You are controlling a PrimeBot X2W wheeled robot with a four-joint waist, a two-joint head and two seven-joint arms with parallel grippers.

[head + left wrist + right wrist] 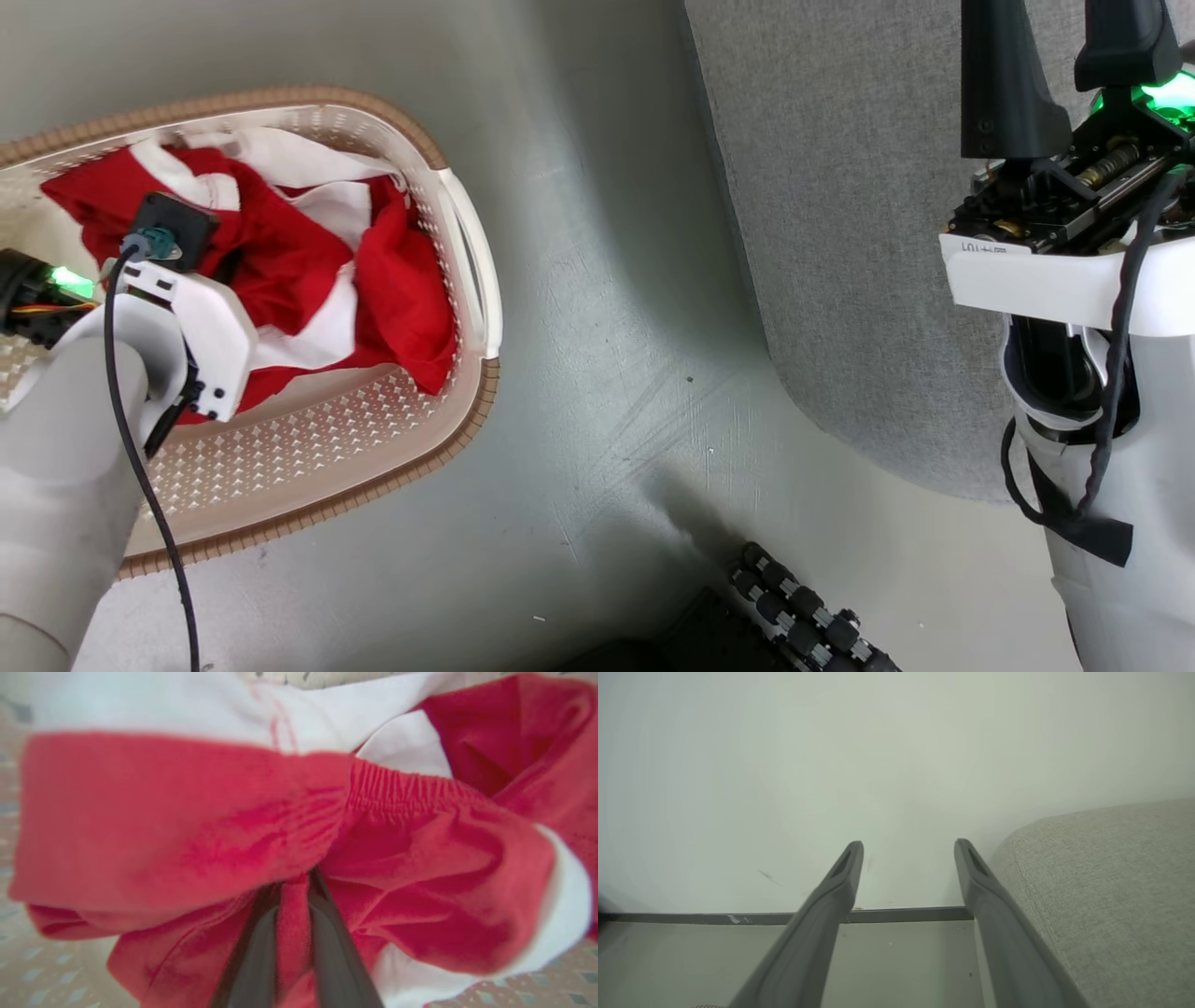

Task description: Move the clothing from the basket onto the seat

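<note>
Small print on the white label (982, 248) on the right wrist is inverted, unreadable. The left gripper (295, 914) pinches a fold of the clothing (308, 261), crumpled red-and-white cloth in the perforated, brown-rimmed basket (327, 448) at upper left; its fingertips are buried in fabric. The right gripper (909, 847) gapes wide, empty, beside the grey woven seat (840, 233) at upper right.

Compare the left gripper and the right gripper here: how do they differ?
The left gripper is shut on a red fold of the clothing; the right gripper stands wide open with nothing between its fingers. The left gripper is down in the basket; the right gripper is beside the seat, away from the basket. Both have two long dark fingers.
</note>
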